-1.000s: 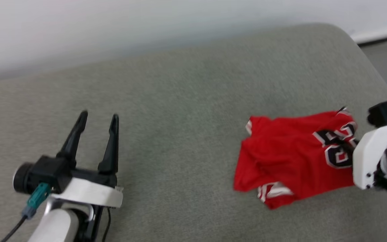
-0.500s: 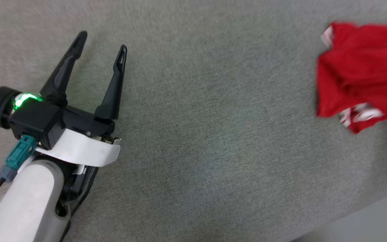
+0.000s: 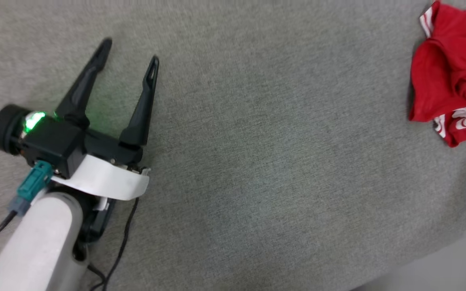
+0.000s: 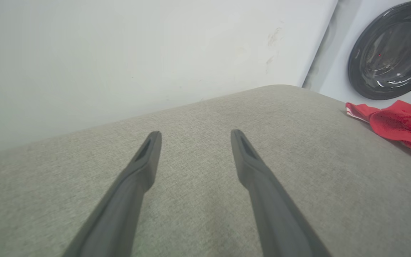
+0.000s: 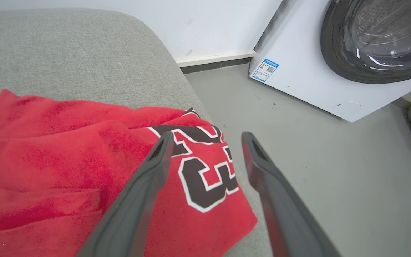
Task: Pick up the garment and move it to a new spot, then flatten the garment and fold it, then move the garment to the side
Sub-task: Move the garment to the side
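Note:
The garment (image 3: 451, 76) is a red jersey, lying crumpled on the grey cushion (image 3: 257, 161) at the right edge of the head view. Black white-outlined numbers (image 5: 205, 175) show on its near right corner. My right gripper (image 5: 208, 135) is open and has drawn back from that numbered corner, with nothing between its fingers. Far to the left, my left gripper (image 3: 130, 51) stands open over bare cushion. In the left wrist view its gripper (image 4: 195, 133) points towards the wall, and the garment (image 4: 398, 121) lies off to the right.
The cushion's rounded right edge (image 5: 191, 96) drops to a grey floor (image 5: 298, 150) just beside the garment. A white washing machine (image 5: 298, 75) with a dark round door (image 4: 391, 50) stands on that floor. A pale wall (image 4: 120, 53) runs behind the cushion.
The head camera has tilted down and swung left, so the garment now sits at the picture's right edge. The left gripper stays open over the cushion.

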